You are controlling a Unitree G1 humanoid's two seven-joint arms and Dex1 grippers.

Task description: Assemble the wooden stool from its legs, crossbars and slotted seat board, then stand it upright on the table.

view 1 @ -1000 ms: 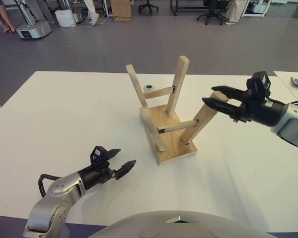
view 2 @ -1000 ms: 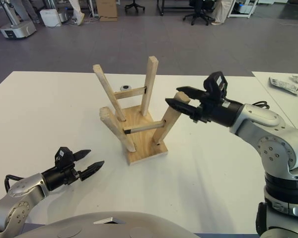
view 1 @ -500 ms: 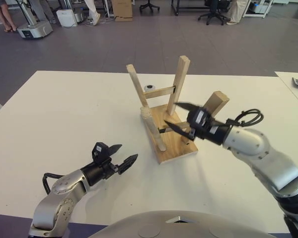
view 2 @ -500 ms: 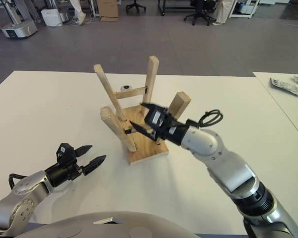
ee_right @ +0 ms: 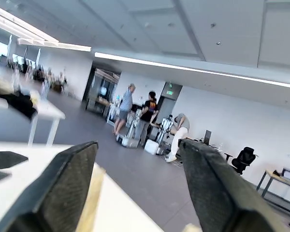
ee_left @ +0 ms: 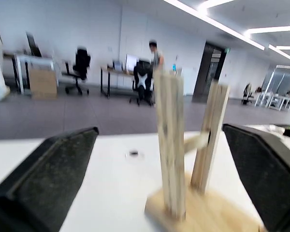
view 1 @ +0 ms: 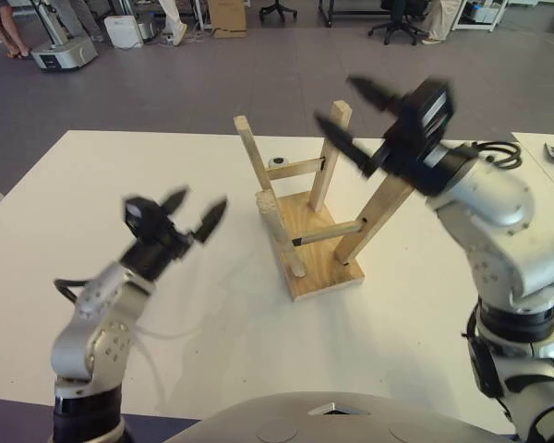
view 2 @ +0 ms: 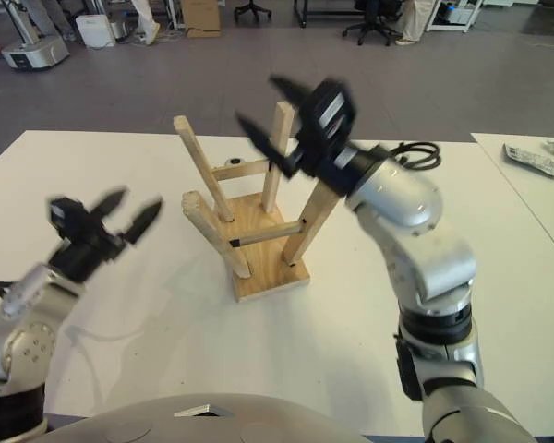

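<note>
On the white table (view 1: 443, 314), the wooden stool (view 1: 325, 268) rests upside down on its seat. The right gripper (view 1: 335, 101), fingers spread, hangs at the top of a rear leg (view 1: 328, 159). The left gripper (view 1: 203, 197), also spread, hovers nearby. A careless swipe could topple the stool or unseat a crossbar (view 1: 331, 233).

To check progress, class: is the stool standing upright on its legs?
No, the stool rests upside down on its seat board, legs pointing up.

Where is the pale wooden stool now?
In the left eye view, the wooden stool rests legs-up centred on the white table, left gripper to its left, right gripper above it.
</note>
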